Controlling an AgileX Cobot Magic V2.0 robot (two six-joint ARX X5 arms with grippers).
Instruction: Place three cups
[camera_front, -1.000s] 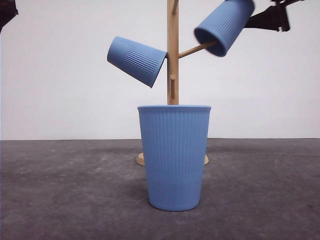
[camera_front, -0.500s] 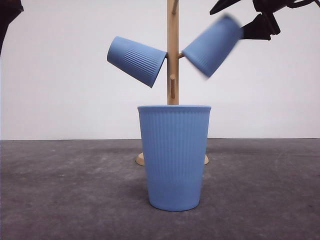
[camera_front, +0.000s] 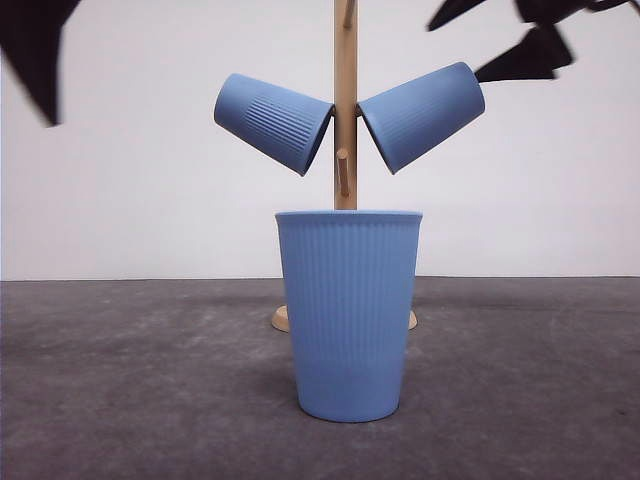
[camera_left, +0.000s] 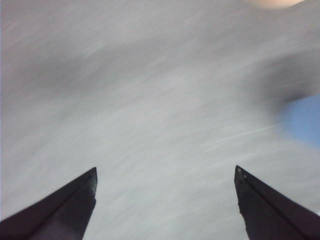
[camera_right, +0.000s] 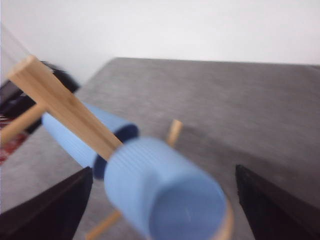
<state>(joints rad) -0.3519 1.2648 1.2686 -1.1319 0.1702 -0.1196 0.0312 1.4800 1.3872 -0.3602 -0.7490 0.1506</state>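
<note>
- Front view: two cups hang mouth-inward on the wooden cup tree (camera_front: 346, 100), the left-hung cup (camera_front: 272, 122) and the right-hung cup (camera_front: 422, 115). The third cup (camera_front: 349, 312) stands upright on the table (camera_front: 120, 380), near the camera, in front of the tree's base. My right gripper (camera_front: 500, 40) sits just above and to the right of the right-hung cup, fingers spread; brushing it could knock it off its peg.
- Left wrist view: my left gripper (camera_left: 165, 200) is wide apart and empty, over blurred table. A blue patch, probably the standing cup, lies at the edge; a hasty reach could tip it.
- Right wrist view: my right fingers (camera_right: 55, 210) straddle the hung cup (camera_right: 165, 195) without touching.
</note>
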